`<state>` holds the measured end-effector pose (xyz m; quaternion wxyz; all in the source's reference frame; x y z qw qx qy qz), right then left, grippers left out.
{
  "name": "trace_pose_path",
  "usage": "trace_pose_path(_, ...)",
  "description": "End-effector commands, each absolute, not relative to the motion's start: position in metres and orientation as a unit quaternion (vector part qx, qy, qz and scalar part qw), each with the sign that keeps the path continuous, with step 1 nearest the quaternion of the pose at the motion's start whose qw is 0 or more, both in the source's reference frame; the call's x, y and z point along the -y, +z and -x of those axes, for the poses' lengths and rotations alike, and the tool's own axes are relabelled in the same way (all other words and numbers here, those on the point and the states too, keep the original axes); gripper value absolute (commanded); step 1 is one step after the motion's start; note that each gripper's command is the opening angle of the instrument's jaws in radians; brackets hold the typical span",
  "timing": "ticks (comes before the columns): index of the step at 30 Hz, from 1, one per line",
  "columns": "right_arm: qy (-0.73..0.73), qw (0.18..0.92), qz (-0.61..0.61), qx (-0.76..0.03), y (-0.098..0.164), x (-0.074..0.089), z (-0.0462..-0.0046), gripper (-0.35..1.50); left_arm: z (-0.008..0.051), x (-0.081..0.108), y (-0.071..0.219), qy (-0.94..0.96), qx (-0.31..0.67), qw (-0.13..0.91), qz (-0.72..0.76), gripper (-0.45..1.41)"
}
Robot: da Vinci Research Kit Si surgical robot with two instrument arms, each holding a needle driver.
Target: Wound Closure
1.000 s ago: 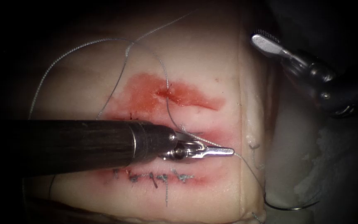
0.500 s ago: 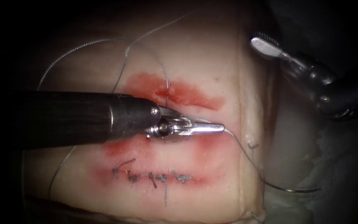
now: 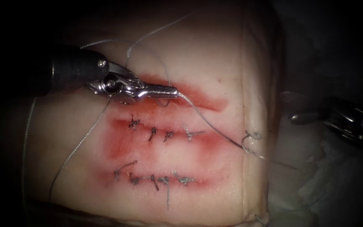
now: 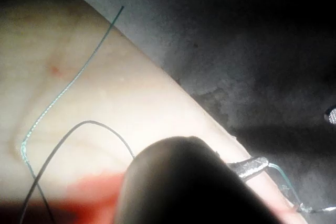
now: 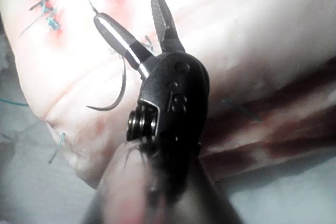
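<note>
Tissue (image 3: 215, 54): pale block across the centre of the endoscope view; right edge runs top to bottom at centre-right.
Red fluid (image 3: 198, 98): three horizontal stained bands, upper, middle and lower.
Open cut (image 3: 190, 96): in the upper band, unstitched.
Stitched rows: dark stitches along the middle band (image 3: 160, 133) and the lower band (image 3: 156, 178).
Left tool (image 3: 171, 91): enters from the upper left of the frame, tip over the upper band. Jaws pressed together on the thread; metal tip also seen in the left wrist view (image 4: 251, 166).
Right tool (image 3: 297, 107): at the right edge of the frame, off the tissue, well apart from the left tool. Jaws spread wide, holding nothing; clear in the right wrist view (image 5: 137, 22).
Thread (image 3: 202, 117): taut line from the left tool's tip down-right to the tissue's right edge; slack loops cross the upper left of the tissue.
Needle (image 3: 248, 145): at the tissue's right edge, lower right of the left tool's tip, held by neither tool. Curve lies free just beside the right tool's open jaws in the right wrist view (image 5: 116, 95). Cannot tell whether its point sits in the tissue.
</note>
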<state>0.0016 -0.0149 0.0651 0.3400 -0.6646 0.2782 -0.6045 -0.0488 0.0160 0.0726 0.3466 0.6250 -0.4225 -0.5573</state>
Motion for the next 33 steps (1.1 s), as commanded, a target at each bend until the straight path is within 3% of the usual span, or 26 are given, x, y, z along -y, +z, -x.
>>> trace_pose_path(1, -0.618, 0.305, 0.666, -0.285, 0.0672, 0.0167, -0.0027, 0.88, 0.0496, -0.0165, 0.073, -0.553, 0.421, 0.348, -0.629, -0.45)
trace_pose_path(7, -0.639, 0.233, 0.661, -0.315, 0.069, 0.0173, -0.0051, 0.93, 0.0492, -0.0161, 0.0733, -0.551, 0.41, 0.347, -0.639, -0.45)
trace_pose_path(14, -0.735, 0.179, 0.583, -0.295, 0.0688, 0.0154, -0.0075, 0.77, 0.049, -0.0165, 0.0736, -0.549, 0.408, 0.348, -0.641, -0.45)
trace_pose_path(23, -0.787, 0.132, 0.514, -0.314, 0.0677, 0.0143, -0.0084, 0.09, 0.049, -0.0165, 0.0737, -0.549, 0.408, 0.349, -0.641, -0.45)
trace_pose_path(31, -0.791, 0.083, 0.493, -0.352, 0.0668, 0.0156, -0.008, 0.14, 0.049, -0.0166, 0.0739, -0.548, 0.408, 0.349, -0.641, -0.45)
trace_pose_path(33, -0.788, 0.069, 0.491, -0.366, 0.0663, 0.0162, -0.0082, 0.39, 0.0491, -0.0166, 0.0739, -0.548, 0.408, 0.349, -0.641, -0.45)
